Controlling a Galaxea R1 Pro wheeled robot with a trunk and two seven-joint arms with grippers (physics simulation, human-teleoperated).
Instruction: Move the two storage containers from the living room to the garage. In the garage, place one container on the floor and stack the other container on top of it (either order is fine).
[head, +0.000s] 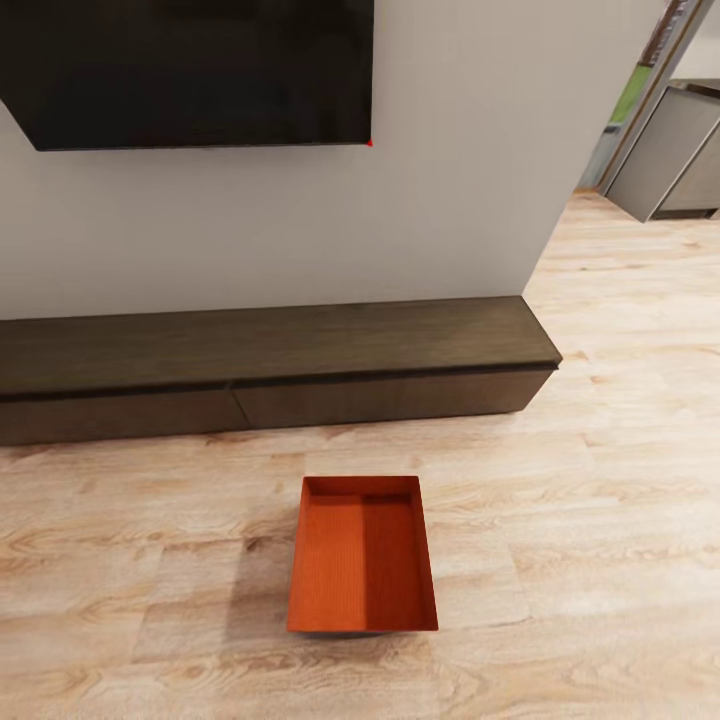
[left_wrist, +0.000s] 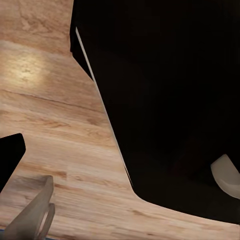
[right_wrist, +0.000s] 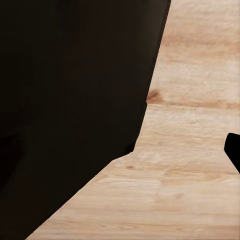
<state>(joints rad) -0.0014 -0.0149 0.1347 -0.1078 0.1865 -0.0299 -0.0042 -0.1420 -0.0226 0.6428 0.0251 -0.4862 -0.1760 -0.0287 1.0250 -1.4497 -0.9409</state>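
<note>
From the head camera, one orange-red storage container (head: 363, 553) sat on the light wood plank floor (head: 600, 520) of the living room, a little below the middle of the view. It was a rectangular open-top bin, standing upright with its short end toward a long, low, dark wood cabinet (head: 270, 365) that ran along the foot of a pale wall (head: 460, 180). A strip of bare floor lay between the bin and the cabinet, so the two were near but apart. The bin looked empty inside, with one half of its bottom in shadow. A black wall TV (head: 190, 70) hung on the wall above the cabinet, toward the left. Past the right end of the wall, the floor carried on toward a grey cupboard (head: 665, 150) in the far corner.

From the left wrist camera, a large black shape, part of the robot's own body (left_wrist: 170, 100), covered much of the view, with wood planks beside it. A pale grey finger (left_wrist: 37, 215) of the left gripper showed at one edge and a second pale tip (left_wrist: 227, 175) at the far edge, well apart from each other with nothing between them, so the left gripper was released and grasped nothing.

From the right wrist camera, another broad black body panel (right_wrist: 70, 110) lay over the same wood planks (right_wrist: 190, 165). A small black piece (right_wrist: 234, 150) cut into the edge. Whether the right gripper was released or clenched could not be told.
</note>
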